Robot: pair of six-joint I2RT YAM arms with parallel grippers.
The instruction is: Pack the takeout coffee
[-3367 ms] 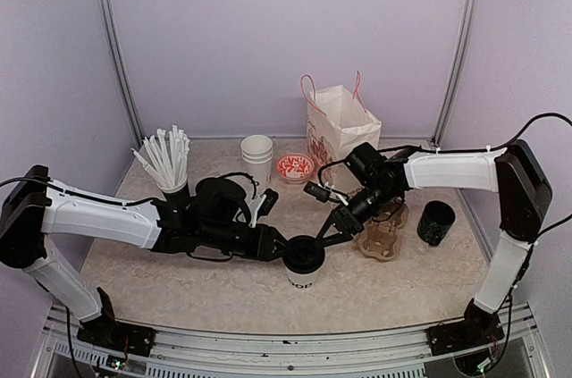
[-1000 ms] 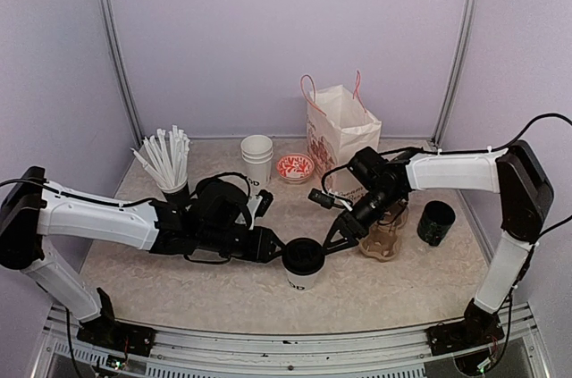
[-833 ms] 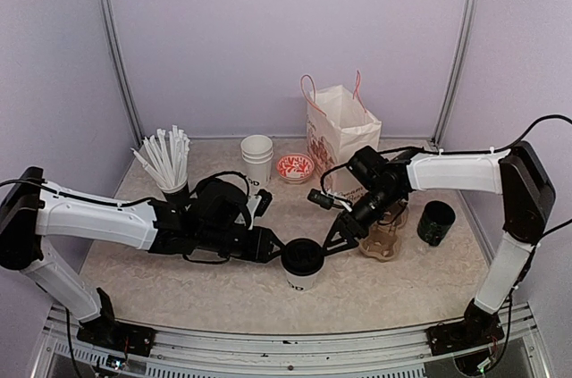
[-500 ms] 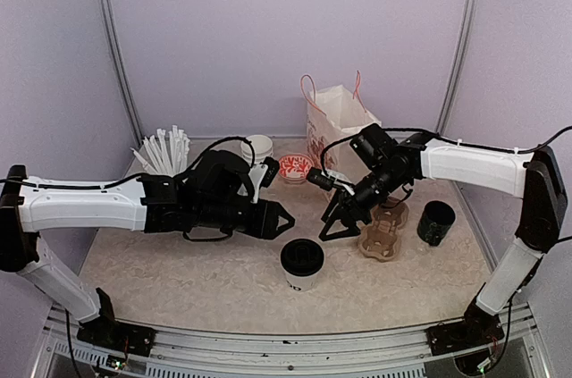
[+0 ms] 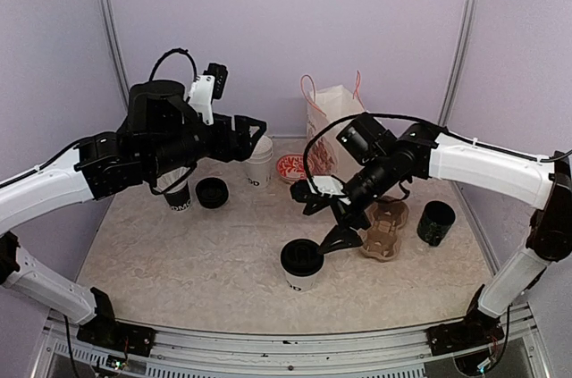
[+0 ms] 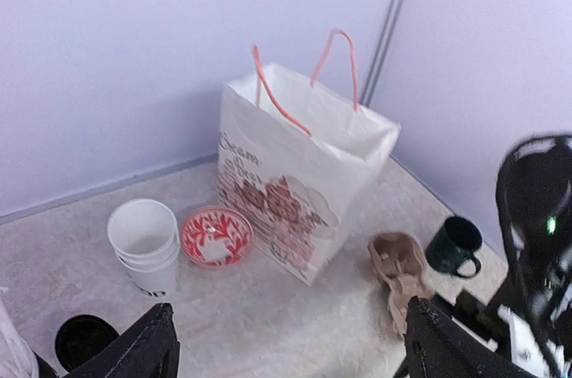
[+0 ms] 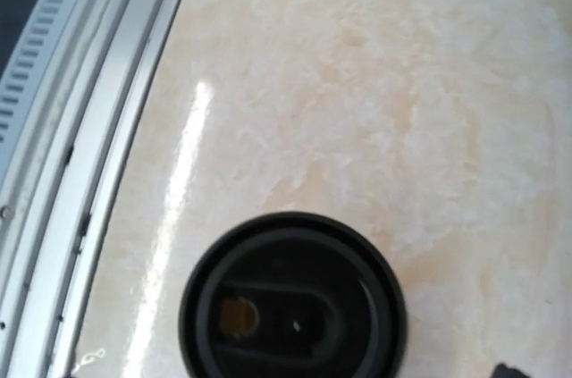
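Lidded cup (image 5: 302, 259) stands at the table's (image 5: 214, 262) 6 o'clock. Right gripper (image 5: 323, 217), fingers wide and empty, hangs just off the cup's 1 o'clock. Left gripper (image 5: 250, 135), high at 10 o'clock, fingers (image 6: 150, 348) wide and empty, faces the bag (image 6: 299, 177).

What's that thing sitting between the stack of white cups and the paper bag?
A small red-patterned dish, lying between the cup stack and the bag; clearest in the left wrist view.

Lilac walls (image 5: 286, 29), silver corner posts (image 5: 110, 38), beige marbled tabletop (image 5: 223, 262), metal front rail (image 5: 268, 335).
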